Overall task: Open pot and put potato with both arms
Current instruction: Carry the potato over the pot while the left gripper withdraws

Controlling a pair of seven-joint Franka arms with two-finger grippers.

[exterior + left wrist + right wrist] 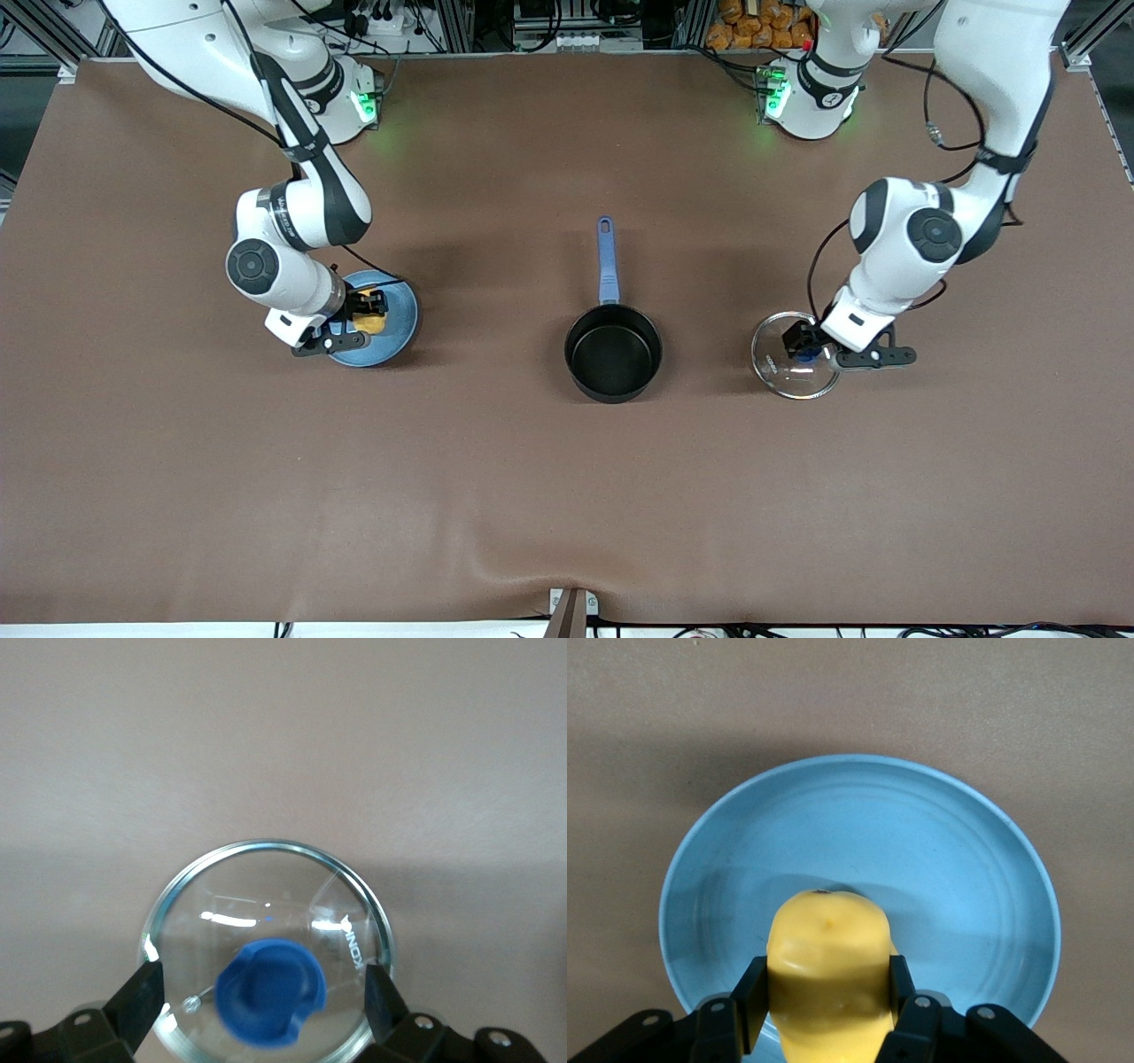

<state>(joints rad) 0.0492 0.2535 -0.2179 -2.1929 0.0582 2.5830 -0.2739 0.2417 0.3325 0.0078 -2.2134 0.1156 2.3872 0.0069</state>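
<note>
Now potato (pixel 829 970) pinched in right claw (pixel 824 1010), over plate (pixel 966 877)

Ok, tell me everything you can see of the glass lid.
The lid is a round dome of clear glass with a metal rim, a blue knob at its middle and small white lettering on the glass. It is off the pot, lying knob-up on the brown table, beside the pot toward the left arm's end. The left gripper sits over it, fingers open on either side of the knob, clear of it.
</note>
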